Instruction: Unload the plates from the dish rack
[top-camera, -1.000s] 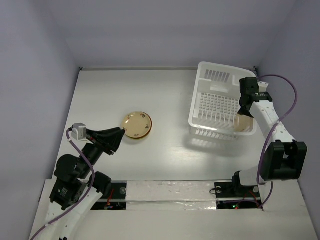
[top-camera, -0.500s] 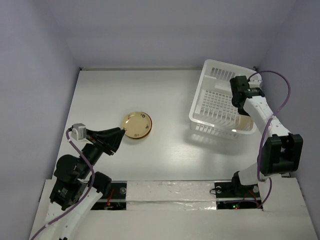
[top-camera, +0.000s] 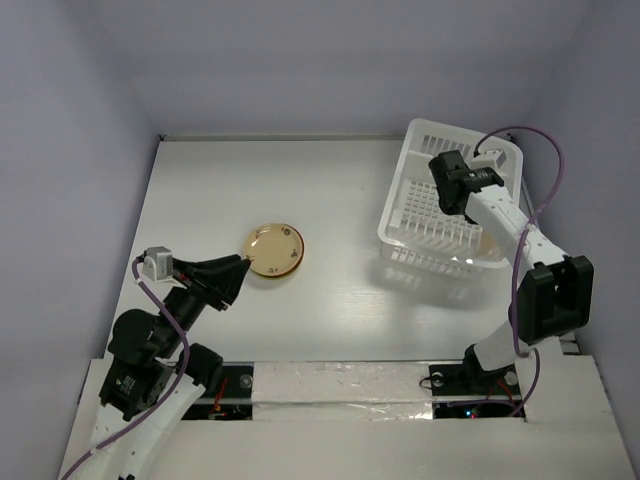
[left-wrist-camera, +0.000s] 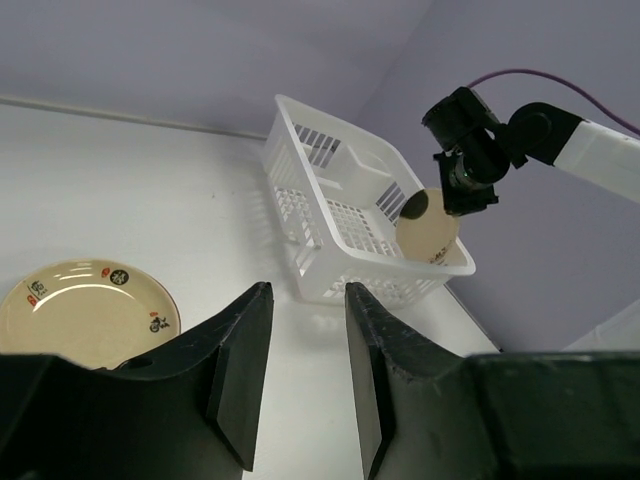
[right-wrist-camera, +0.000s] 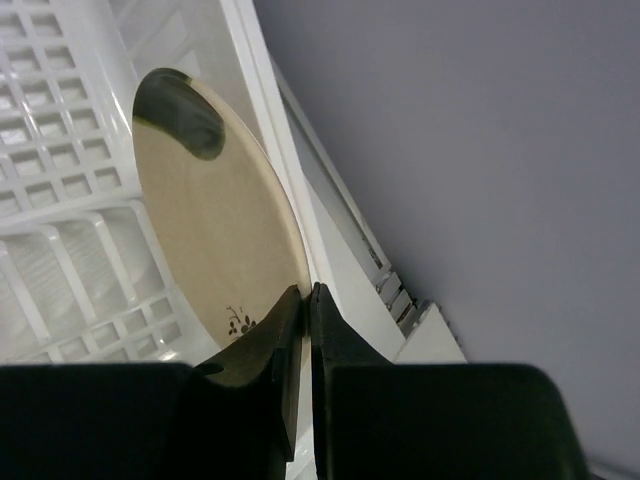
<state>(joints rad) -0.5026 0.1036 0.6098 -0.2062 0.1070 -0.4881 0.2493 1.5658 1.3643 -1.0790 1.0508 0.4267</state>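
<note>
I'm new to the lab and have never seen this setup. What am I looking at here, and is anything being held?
A robot: left arm and right arm, bolted at the near edge of a white table. One picture looks down from above; the others come from wrist cameras, each showing its own black fingers. On the table: a white dish rack and, left of it, a cream plate lying flat. The right gripper is shut on the rim of a second cream plate, beside the rack's wall. The left gripper is open and empty.

Plate (top-camera: 275, 250) on table (top-camera: 330, 190), left; dish rack (top-camera: 418, 205) right, second plate (top-camera: 487, 244) inside.
</note>
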